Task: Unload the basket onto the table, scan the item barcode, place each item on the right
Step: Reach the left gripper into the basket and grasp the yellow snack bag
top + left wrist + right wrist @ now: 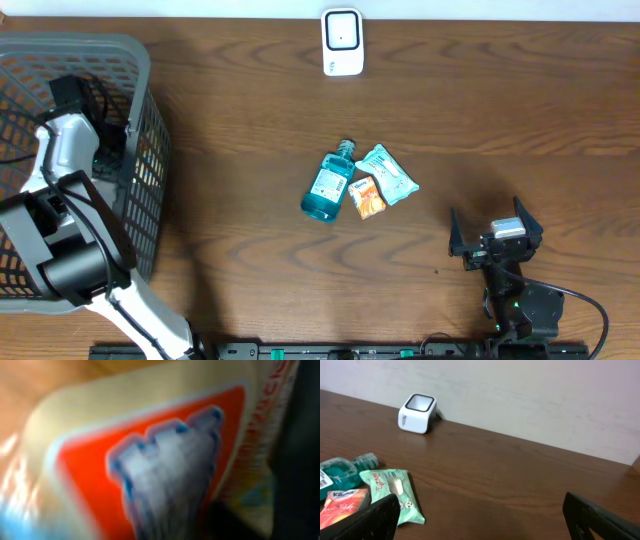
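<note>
Filling the left wrist view, pressed close to the lens and badly blurred, is a cream-coloured packet (150,450) with an orange-red panel and a white, blue-edged shape printed on it; its lettering cannot be read. A dark mass runs down the right edge of that view, too blurred to identify. From overhead, the left gripper (110,142) is down inside the grey plastic mesh basket (150,110) at the table's left end, and how wide its jaws stand, or whether they grip the packet, cannot be told. The right gripper (495,240) hovers over bare brown wooden table (520,120) near the front right, its jaws spread wide with nothing between them. Mid-table lie a teal mouthwash bottle (328,183), a mint-green wipes pack (388,174) and a small orange sachet (368,196), clustered and touching. A white box-shaped barcode scanner (342,42) stands at the far edge by the wall, well apart from the basket.
</note>
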Controlling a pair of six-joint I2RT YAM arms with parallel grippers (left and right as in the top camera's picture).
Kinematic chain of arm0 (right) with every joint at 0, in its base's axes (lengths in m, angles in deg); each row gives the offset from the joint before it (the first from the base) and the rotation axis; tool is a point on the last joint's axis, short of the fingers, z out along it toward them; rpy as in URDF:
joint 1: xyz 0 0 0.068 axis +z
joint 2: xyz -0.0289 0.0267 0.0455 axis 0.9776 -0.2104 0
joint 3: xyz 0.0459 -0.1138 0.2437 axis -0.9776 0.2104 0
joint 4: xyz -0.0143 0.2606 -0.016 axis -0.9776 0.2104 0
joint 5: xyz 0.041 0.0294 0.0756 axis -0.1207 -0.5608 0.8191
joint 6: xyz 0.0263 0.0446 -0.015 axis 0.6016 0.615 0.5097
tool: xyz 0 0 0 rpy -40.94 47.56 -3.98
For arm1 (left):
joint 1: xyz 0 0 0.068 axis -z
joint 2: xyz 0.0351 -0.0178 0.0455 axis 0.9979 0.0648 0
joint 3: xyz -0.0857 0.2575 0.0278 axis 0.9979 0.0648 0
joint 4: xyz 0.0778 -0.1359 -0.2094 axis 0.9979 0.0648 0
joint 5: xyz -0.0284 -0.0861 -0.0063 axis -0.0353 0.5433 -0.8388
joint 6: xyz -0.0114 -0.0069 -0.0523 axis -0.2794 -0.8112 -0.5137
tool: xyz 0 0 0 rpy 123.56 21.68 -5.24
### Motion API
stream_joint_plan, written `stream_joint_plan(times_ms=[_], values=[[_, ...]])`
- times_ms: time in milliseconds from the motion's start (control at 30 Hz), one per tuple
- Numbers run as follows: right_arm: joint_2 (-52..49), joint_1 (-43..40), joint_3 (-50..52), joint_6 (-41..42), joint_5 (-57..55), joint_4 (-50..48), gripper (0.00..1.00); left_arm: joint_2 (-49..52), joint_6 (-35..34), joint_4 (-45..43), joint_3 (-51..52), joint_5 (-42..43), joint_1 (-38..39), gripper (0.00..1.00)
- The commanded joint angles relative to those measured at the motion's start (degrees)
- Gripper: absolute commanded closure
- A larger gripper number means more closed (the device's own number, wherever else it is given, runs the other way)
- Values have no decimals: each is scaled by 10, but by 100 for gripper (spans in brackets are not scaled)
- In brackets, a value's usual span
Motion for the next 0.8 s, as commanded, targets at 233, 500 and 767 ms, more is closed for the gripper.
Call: stream_joint_plan(times_ms=[233,500,767], values=[[1,0,1,9,0,2,1,-44,71,38,66,-22,-8,93],[1,0,1,9,0,2,1,-263,70,48,66,-49,-37,93],[1,0,1,9,0,2,1,-467,70,48,66,-13,-47,93]])
